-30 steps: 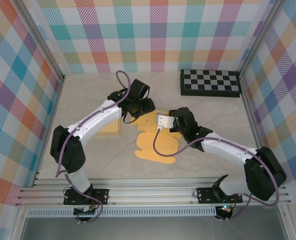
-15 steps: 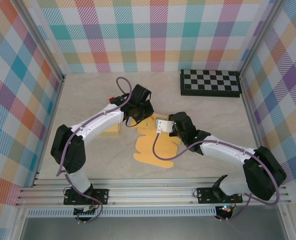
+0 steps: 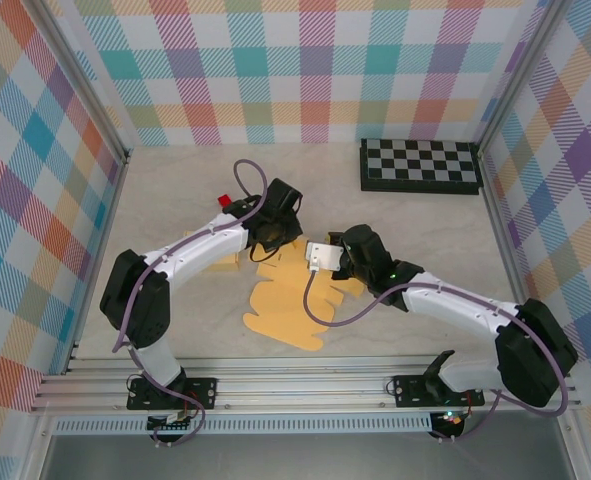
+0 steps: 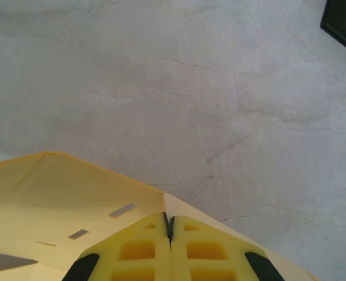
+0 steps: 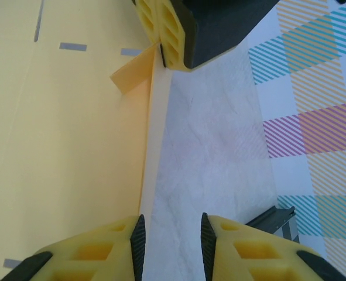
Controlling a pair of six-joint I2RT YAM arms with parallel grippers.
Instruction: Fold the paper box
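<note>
The paper box is a flat, unfolded yellow sheet lying on the table about midway between the two arms. In the top view its long axis runs on a slant, from a scalloped end that points toward the near-left to a far end tucked under the two grippers; a smaller wing of it sticks out to the right beneath the right arm. In the right wrist view the sheet fills the left side, its straight edge running away from the camera, with small grey slots cut into it and a little tab bent up at the far end.

The left gripper is clamped on that far edge: its yellow fingers are pressed together with only the thin sheet between them, and the right wrist view shows the same pinch from the other side.

The right gripper points toward it from the right. Its jaws stand narrowly apart, bare table showing in the gap, and the sheet's edge runs just beside the inner face of one finger; it grips nothing.

A tan cardboard piece lies partly hidden under the left arm. A small red object sits near that arm, and a checkerboard lies at the far right
</note>
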